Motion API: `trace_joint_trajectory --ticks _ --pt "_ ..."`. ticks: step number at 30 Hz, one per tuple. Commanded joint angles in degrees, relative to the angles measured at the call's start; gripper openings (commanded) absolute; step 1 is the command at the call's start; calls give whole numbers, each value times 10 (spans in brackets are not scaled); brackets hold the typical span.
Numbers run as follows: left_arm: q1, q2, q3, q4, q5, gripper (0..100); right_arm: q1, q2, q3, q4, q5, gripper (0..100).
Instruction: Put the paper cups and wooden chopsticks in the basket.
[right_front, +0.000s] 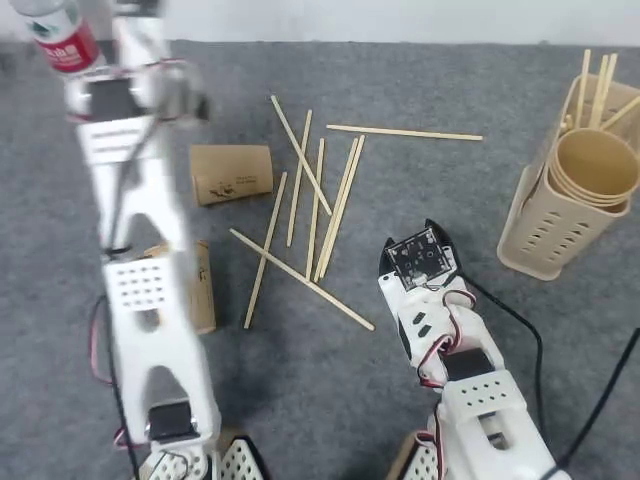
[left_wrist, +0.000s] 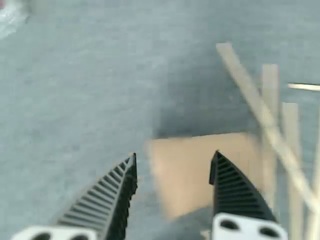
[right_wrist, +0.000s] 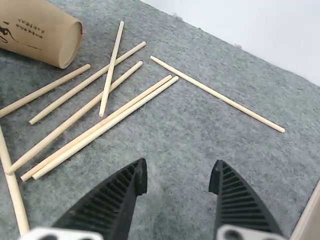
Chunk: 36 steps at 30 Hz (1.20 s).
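A brown paper cup (right_front: 232, 173) lies on its side left of the scattered wooden chopsticks (right_front: 318, 205). My left gripper (left_wrist: 172, 170) is moving, open, high above the table, to the left of this cup (left_wrist: 200, 172). A second paper cup (right_front: 197, 285) lies partly hidden under the left arm. Over bare carpet, my right gripper (right_wrist: 177, 180) stands open and empty, near the chopsticks (right_wrist: 100, 117) and short of the lying cup (right_wrist: 42, 30). The beige basket (right_front: 545, 235) at the right holds stacked cups (right_front: 598, 165) and a few chopsticks (right_front: 597, 88).
A plastic bottle with a red label (right_front: 60, 35) stands at the far left corner. A single chopstick (right_front: 404, 132) lies apart toward the back. Black cables (right_front: 530, 340) run beside the right arm. Grey carpet (right_front: 420, 180) covers the table.
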Motion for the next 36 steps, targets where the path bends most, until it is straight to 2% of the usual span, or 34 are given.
trace_joint_trajectory --ticks 1,5,11,17,23,36 --pt "-83 -27 64 18 -20 231 7 -10 -6 -13 8 213" --pt "-98 -3 99 18 -19 232 7 -10 -6 -13 8 213" --pt "-60 14 97 0 3 233 7 -10 -6 -13 8 213" --pt "-27 7 17 18 34 257 7 -10 -6 -13 8 213" --pt "9 25 50 18 47 258 7 -10 -6 -13 8 213" --pt "23 116 49 -4 55 255 6 -11 -6 -13 8 213"
